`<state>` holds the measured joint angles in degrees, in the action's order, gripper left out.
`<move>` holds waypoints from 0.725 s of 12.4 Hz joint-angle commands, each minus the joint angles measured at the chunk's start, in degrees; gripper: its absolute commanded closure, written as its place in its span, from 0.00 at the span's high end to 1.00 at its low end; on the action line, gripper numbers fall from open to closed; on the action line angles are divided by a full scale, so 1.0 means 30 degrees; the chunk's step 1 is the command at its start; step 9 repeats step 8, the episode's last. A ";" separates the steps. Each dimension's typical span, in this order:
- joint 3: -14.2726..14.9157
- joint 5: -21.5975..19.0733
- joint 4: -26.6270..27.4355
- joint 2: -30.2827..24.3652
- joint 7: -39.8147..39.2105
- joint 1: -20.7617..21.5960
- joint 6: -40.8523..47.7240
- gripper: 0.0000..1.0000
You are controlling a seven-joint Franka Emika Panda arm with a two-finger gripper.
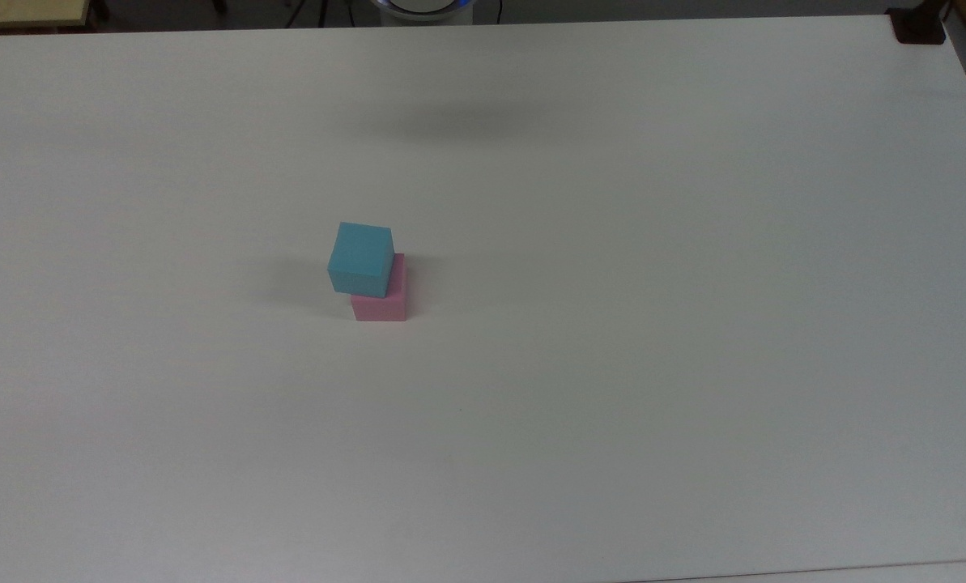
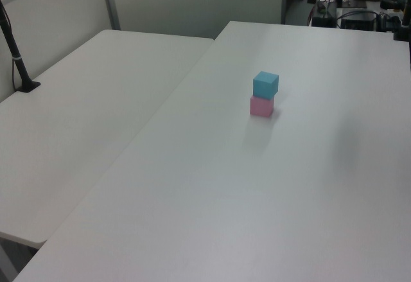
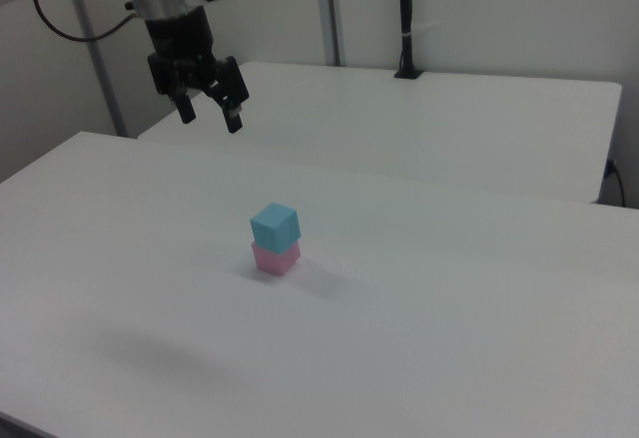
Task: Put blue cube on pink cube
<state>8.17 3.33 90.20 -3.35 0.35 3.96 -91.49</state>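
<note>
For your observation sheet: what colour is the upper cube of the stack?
Light sky blue: the blue cube sits on the pink cube, clearest in the top view.

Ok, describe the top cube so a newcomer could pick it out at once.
On the large white table, find the two-cube stack near its middle. The small sky-blue matte cube sits on the small pastel pink matte cube, twisted slightly against it and touched by nothing else.

1. The worktop (image 1: 693, 324) is a plain white, matte surface — broad and flat.
2. Directly on it rests the pink cube (image 1: 385, 304), well away from every edge in the top view.
3. A second white worktop (image 2: 83, 115) stands beside the first — at the left view's left, with a narrow seam between them.
</note>
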 commanded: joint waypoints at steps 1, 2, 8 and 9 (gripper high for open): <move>0.0442 0.0179 0.1102 -0.0231 -0.1256 0.0410 -0.1142 1.00; 0.0442 0.0237 0.1135 -0.0174 -0.1665 0.0409 -0.1145 1.00; 0.0676 -0.0171 0.1047 -0.0203 -0.1377 0.0262 -0.1057 1.00; 0.0676 -0.0171 0.1047 -0.0203 -0.1377 0.0262 -0.1057 1.00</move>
